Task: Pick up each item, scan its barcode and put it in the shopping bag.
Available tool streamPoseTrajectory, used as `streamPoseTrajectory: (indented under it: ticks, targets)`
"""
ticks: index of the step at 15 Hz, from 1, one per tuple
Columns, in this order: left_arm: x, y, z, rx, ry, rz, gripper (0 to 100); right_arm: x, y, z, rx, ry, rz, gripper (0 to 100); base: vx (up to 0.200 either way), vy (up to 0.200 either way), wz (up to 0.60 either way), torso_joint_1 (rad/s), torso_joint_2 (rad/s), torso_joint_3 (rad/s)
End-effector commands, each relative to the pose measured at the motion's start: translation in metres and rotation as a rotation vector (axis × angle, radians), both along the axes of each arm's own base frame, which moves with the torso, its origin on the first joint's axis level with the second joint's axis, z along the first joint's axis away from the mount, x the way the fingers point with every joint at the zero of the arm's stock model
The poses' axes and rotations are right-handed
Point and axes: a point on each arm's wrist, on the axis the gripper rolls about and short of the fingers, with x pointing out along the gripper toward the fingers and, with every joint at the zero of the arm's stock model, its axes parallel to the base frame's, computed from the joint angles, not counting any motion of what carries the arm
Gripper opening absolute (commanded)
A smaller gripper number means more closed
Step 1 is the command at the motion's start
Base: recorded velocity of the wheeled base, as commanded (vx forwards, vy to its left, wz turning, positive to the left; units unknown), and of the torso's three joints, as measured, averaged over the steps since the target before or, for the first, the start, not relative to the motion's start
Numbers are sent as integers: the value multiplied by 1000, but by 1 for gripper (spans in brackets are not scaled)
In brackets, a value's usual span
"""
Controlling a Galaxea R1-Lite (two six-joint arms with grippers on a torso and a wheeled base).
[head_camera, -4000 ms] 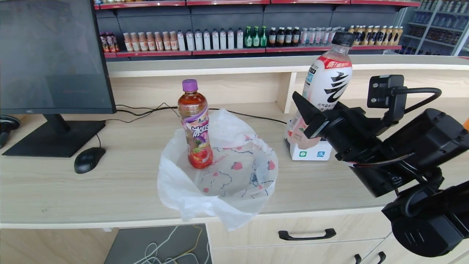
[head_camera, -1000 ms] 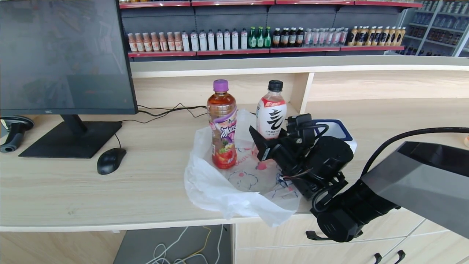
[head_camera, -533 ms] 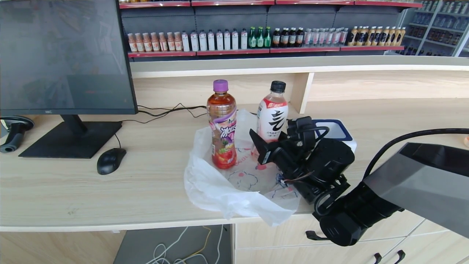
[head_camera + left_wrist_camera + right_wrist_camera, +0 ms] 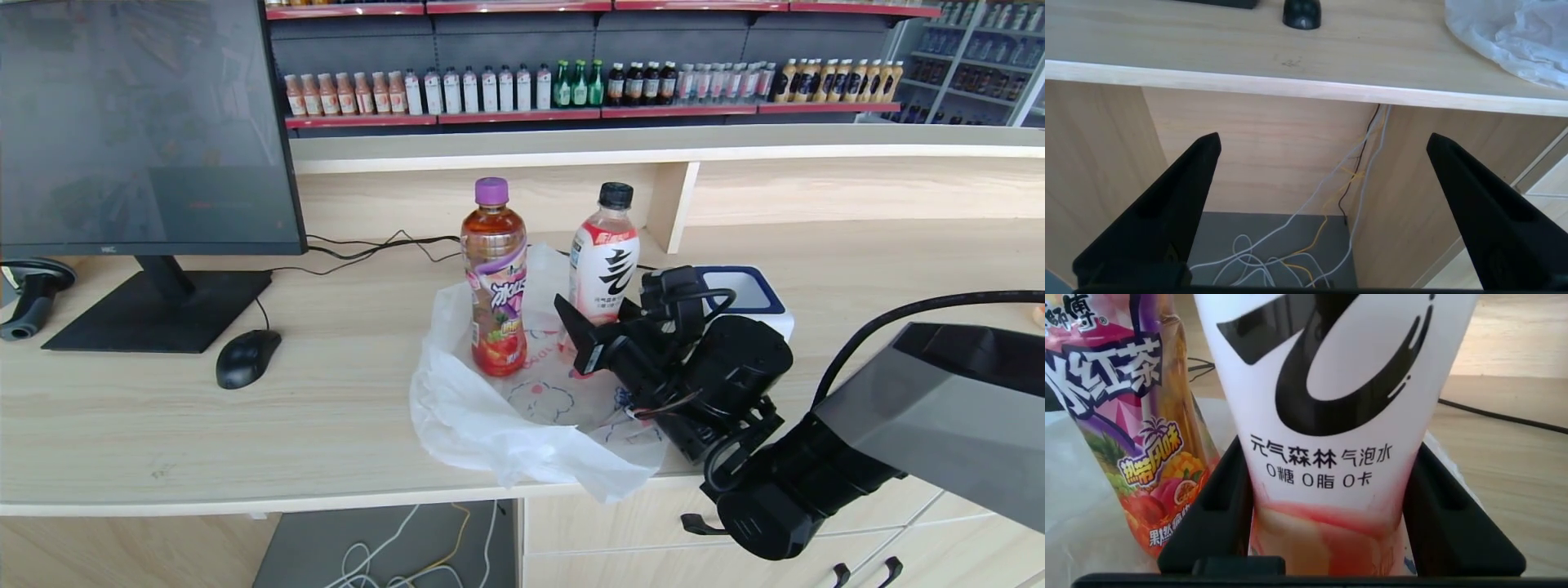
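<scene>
So that the white bottle lands standing in the shopping bag, the right gripper clamps its base upright, the tea bottle just beside it.

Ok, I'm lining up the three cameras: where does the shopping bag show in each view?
Head view: shopping bag spread on the wooden counter, overhanging its near edge.
Left wrist view: shopping bag crumpled at the counter's edge.
Right wrist view: shopping bag under the tea bottle, beside the white bottle.
Shared landmark: the wooden counter.
</scene>
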Motion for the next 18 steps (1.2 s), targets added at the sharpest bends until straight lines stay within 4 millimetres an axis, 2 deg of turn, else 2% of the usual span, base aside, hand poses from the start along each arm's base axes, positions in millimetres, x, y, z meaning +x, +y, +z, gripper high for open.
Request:
streamPoseTrajectory:
  ticks: [1,8,9,15,18]
  targets:
    - [0,0,0,-1,1,1,100,0,1,-1,-3,3,1,0,0,0,0,0,0,0]
    - [0,0,0,-1,1,1,100,-1,0,-7,-14,21,1,0,0,0,0,0,0,0]
    - [0,0,0,-1,0,1,100,-1,0,-7,-14,21,1,100,0,0,0,0,0,0]
    - [0,0,0,-1,0,1,100,-4,-1,-6,-15,26,3,100,0,0,0,0,0,0]
    - [0,0,0,-1,0,-1,100,-10,-6,2,-12,19,3,100,0,0,0,0,0,0]
